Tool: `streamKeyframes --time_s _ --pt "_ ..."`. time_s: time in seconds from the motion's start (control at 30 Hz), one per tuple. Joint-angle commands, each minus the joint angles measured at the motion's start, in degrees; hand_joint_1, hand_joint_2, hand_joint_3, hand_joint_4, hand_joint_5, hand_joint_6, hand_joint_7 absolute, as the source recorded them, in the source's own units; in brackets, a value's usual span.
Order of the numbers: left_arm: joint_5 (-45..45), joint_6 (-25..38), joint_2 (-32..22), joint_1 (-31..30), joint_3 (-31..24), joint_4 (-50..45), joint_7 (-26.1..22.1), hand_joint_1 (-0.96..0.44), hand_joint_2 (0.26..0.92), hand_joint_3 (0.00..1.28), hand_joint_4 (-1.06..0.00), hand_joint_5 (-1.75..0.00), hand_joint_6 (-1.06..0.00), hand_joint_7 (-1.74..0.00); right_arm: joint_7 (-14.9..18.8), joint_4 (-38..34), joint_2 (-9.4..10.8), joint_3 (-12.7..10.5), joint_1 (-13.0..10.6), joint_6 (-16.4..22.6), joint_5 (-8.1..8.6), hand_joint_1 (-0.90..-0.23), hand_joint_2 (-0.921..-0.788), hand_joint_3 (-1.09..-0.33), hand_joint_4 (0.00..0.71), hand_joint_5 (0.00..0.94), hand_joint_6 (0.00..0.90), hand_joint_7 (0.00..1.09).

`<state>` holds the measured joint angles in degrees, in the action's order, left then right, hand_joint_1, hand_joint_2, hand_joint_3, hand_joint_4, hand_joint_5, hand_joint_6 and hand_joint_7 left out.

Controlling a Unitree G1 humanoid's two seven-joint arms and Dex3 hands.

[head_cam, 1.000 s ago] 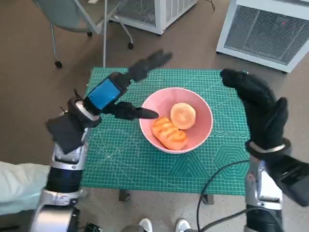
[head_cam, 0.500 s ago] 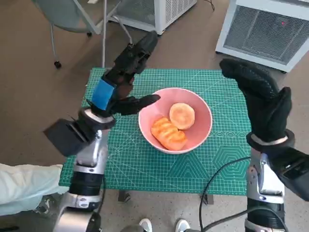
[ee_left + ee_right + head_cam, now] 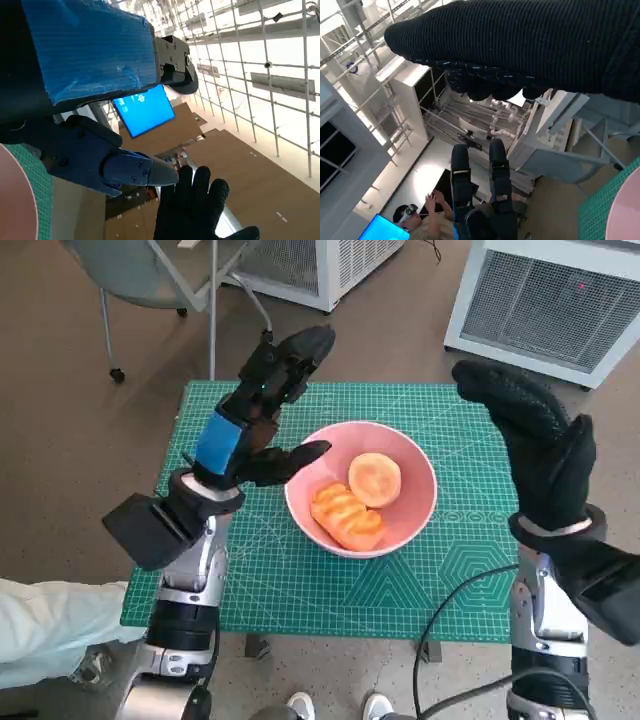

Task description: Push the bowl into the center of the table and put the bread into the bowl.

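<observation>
Left hand (image 3: 262,415): black, blue tape over its back, raised above the far left part of the bench (image 3: 250,580), fingers apart and holding nothing; one finger points over the far-left rim of the bowl (image 3: 415,515) and lies well above it, not touching. Right hand (image 3: 530,445): black knitted glove, raised upright over the bench's right edge, fingers spread, holding nothing; well apart from the bowl. Bowl: pink, round, sitting near the middle of the green cutting mat (image 3: 300,585) that covers the bench. Contents: one ridged orange bread loaf (image 3: 347,516) in the near-left half, long axis running from left-rear to right-front, and one round bun (image 3: 375,480) beside it toward the far side, the two touching or nearly so. Relation that matters: the bowl lies to the right of the left hand and to the left of the right hand; the left hand is the nearer by far. Judgement: both parts of the task look complete, bowl centred and bread inside, so any coming move would likely be a small nudge by the left hand or a retreat of both arms. Surroundings: white grilled units (image 3: 545,300) and a chair (image 3: 150,270) on the floor beyond the bench.
</observation>
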<state>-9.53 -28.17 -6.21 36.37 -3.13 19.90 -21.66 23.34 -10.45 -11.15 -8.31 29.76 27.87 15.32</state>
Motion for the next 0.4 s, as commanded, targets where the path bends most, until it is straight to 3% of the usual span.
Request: streamKeyframes --time_s 0.03,0.2,0.4 --pt "0.9 -1.6 0.5 -0.8 0.3 0.9 0.9 -0.6 0.921 0.27 -0.27 -0.01 -0.03 -0.61 -0.5 -1.7 -0.5 -0.1 0.3 0.0 -1.02 -0.651 -0.921 -0.702 0.122 0.001 -0.001 0.49" --pt "1.0 -1.9 0.4 -0.8 0.4 1.1 1.0 -0.6 0.921 0.27 -0.27 -0.01 -0.03 -0.6 -0.5 -1.9 -0.6 0.0 0.4 0.1 -1.01 -0.651 -0.921 -0.702 0.122 0.001 -0.001 0.49" --pt "2.2 -4.4 0.9 -0.9 0.0 3.4 3.0 -0.59 0.921 0.28 -0.26 0.0 -0.06 -0.55 -1.8 -3.6 -0.1 0.2 1.1 0.3 -2.16 -0.658 -0.921 -0.702 0.118 0.0 -0.001 0.49"
